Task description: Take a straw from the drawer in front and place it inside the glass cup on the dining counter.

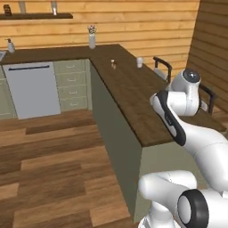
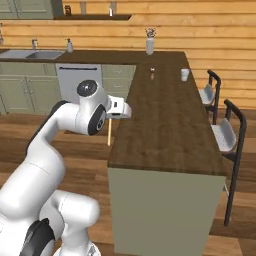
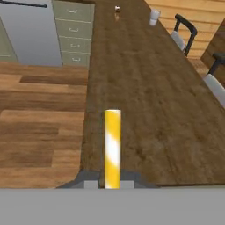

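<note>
You are in the carry step: the gripper is clamping the straw, its jaws pressed together on the upper end, and in the hand view the yellow-and-white stick is sticking straight out between the finger tips. In the right base view the straw is hanging down from the hand beside the near left edge of the counter, so you are holding it over the counter's edge and not yet anywhere near the target. The cup is standing upright at the far end of the counter, close to the stool-side edge and well apart from the gripper; the left base view is showing the cup there too. It is looking empty, though it is too small to be sure. A small brown shaker is standing near it, toward the counter's middle, so you should be steering clear of that. The next move is calling for a long reach along the counter, then bringing the straw upright over the cup's mouth and lowering its end inside before letting go; judging by its length, it will probably lean on the rim.
</note>
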